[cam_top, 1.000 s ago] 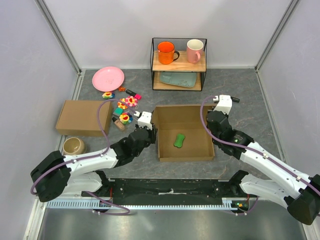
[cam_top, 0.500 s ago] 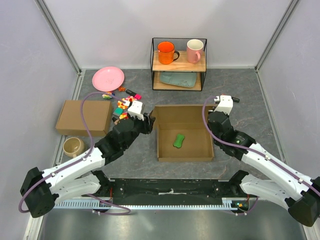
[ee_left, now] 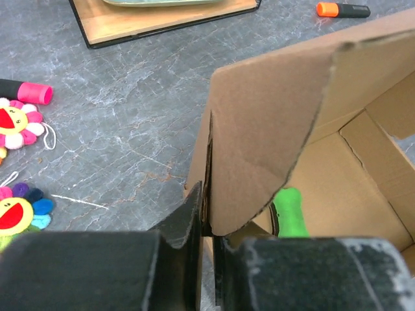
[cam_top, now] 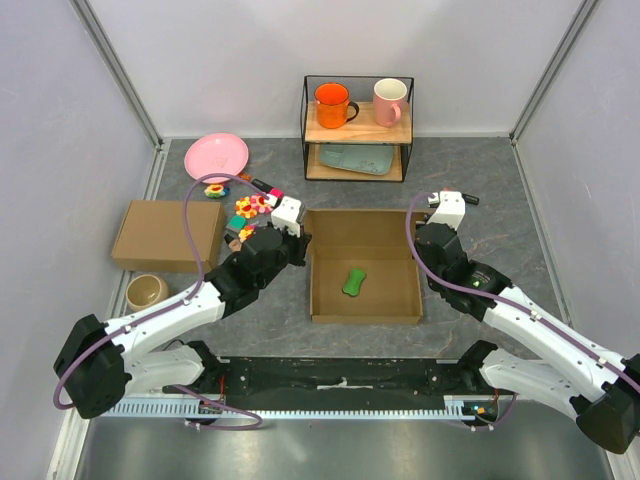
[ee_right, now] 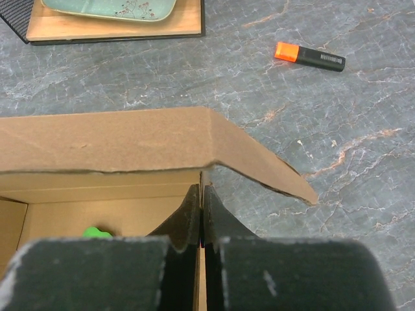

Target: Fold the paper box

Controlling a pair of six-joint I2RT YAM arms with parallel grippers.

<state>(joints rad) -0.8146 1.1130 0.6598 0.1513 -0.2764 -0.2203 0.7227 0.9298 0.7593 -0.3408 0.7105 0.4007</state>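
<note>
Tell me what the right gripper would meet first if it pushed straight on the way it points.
The paper box: its folded flap crosses directly ahead of the right gripper, touching or nearly so. Beyond it lies table, then the shelf.

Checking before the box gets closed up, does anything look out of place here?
Yes. A small green toy lies loose on the floor of the open box, which looks odd for a box that is being folded. An orange marker also lies stray outside it, near the far right corner.
</note>
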